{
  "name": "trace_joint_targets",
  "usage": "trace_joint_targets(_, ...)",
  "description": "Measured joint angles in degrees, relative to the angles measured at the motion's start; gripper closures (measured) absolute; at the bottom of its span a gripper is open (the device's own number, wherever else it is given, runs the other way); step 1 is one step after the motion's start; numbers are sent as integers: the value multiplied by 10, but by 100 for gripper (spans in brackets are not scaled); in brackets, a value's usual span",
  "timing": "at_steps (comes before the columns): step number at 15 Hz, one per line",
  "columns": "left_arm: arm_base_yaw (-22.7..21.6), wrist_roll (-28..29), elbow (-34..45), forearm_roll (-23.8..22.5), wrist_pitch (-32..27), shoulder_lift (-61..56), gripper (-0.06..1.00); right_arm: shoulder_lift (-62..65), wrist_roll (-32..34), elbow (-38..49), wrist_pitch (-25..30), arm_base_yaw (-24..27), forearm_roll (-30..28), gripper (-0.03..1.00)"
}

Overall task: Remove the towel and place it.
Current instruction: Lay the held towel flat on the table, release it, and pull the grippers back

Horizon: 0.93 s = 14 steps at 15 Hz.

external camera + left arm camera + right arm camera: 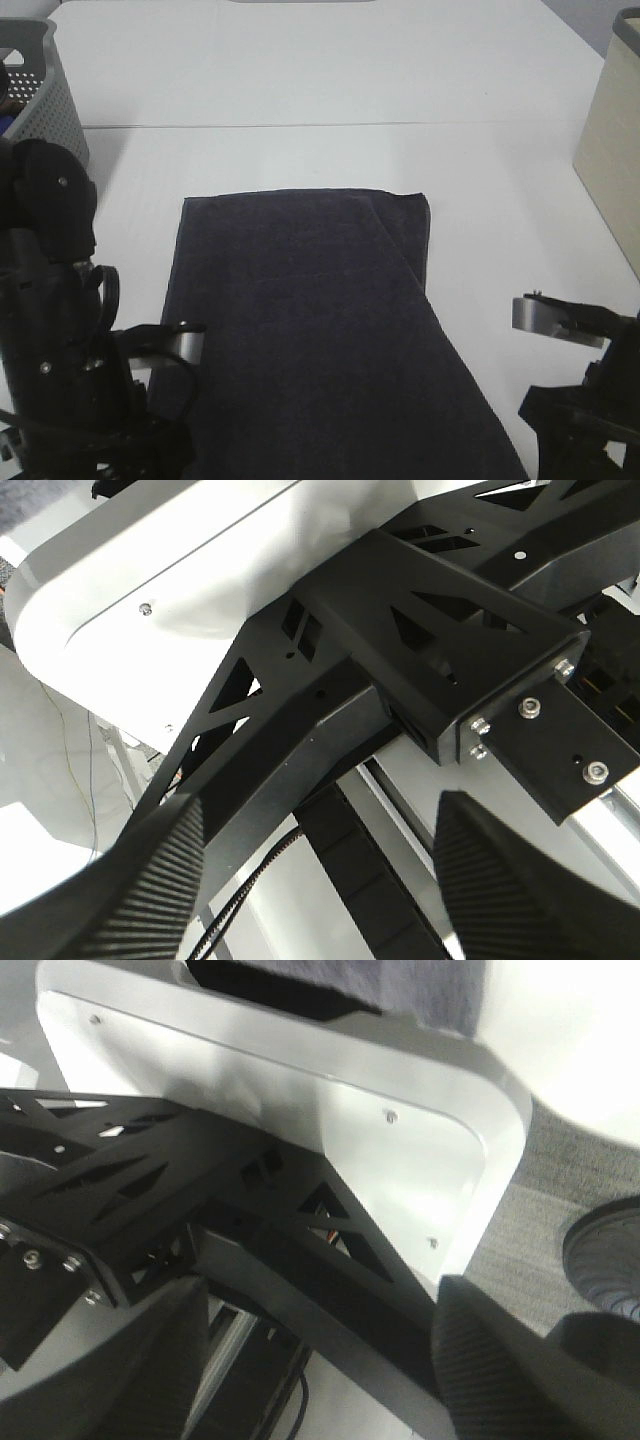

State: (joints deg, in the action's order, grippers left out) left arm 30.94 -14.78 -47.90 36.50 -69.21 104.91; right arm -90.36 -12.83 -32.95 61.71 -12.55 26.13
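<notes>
The dark charcoal towel [320, 330] lies flat on the white table [300, 90], running from the middle to the front edge, with a diagonal fold along its right side. Its front end hangs over the table edge in the right wrist view [430, 985]. My left gripper [320, 900] is open and empty, a little above the level of the table top and facing the robot's frame. My right gripper [310, 1370] is open and empty in the same way. Both arms sit low at the front, the left arm [60, 350] beside the towel's left edge and the right arm [590, 400] off its right.
A grey perforated basket [45, 95] stands at the far left. A beige box [615, 150] stands at the right edge. A seam [330, 125] crosses the table behind the towel. Black frame struts [330, 680] fill both wrist views.
</notes>
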Motion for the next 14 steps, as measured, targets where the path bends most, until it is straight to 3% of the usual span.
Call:
trace_joint_targets(3, 0, -1, -76, -7, -1, 1, 31, -1, 0, -81, 1, 0, -5, 33)
trace_joint_targets(7, -6, 17, -206, -107, -3, 1, 31, -2, 2, -224, -17, 11, -42, 33)
trace_joint_targets(10, -65, 26, -296, -167, -3, 3, 31, -30, -11, -320, -17, 77, -10, 33)
trace_joint_targets(14, -148, 46, -337, -200, 54, 8, 31, -63, -9, -405, -38, 94, -18, 33)
